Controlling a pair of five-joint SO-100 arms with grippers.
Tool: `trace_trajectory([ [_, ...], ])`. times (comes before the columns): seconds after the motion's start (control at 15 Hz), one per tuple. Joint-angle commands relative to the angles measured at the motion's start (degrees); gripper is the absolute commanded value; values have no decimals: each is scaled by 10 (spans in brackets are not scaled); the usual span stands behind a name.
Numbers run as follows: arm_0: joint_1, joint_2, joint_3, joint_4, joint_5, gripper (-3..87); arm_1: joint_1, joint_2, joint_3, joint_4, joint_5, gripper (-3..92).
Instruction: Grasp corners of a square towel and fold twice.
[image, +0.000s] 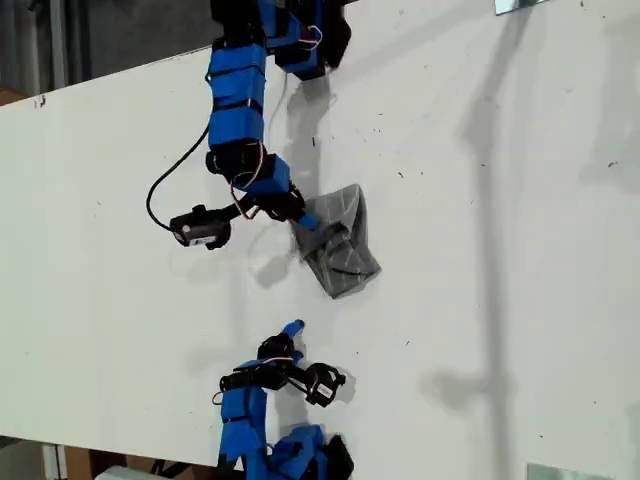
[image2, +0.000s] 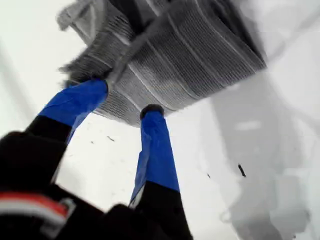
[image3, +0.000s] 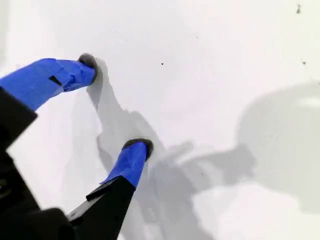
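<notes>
Towel (image: 342, 245): grey, pale-striped, lying bunched and folded on the white table (image: 500, 250), well in from every table edge.

My first gripper (image2: 127, 97): jaws standing spread, blue fingertips (image2: 152, 112) touching the towel's near edge; nothing pinched.

My second gripper (image3: 115, 102): jaws standing spread over bare table, apart from the towel, nearer the table edge at the exterior view's bottom.

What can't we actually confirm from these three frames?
- Fold count of the towel: crumpled in the exterior view; blurred in the first wrist view.
- Whether my first gripper pinches the cloth: jaws spread at its edge, contact blurred.
- Towel corners: none identifiable, bunched.
- Second wrist view: only my second gripper, jaws open over the bare table; towel out of frame.
</notes>
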Motion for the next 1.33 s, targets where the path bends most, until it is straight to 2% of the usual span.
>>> trace_trajectory([
  [0.0, 0, 3, -6, 5, -5, 261, 25, 31, 48, 30, 37, 182],
  [0.2, 0, 3, -7, 5, -6, 261, 25, -41, 52, 37, 47, 178],
  [0.6, -1, 2, -8, 5, -6, 261, -105, -106, -145, 68, 14, 187],
  [1.27, -1, 1, -8, 5, -6, 261, -131, -192, -143, -134, -40, 199],
])
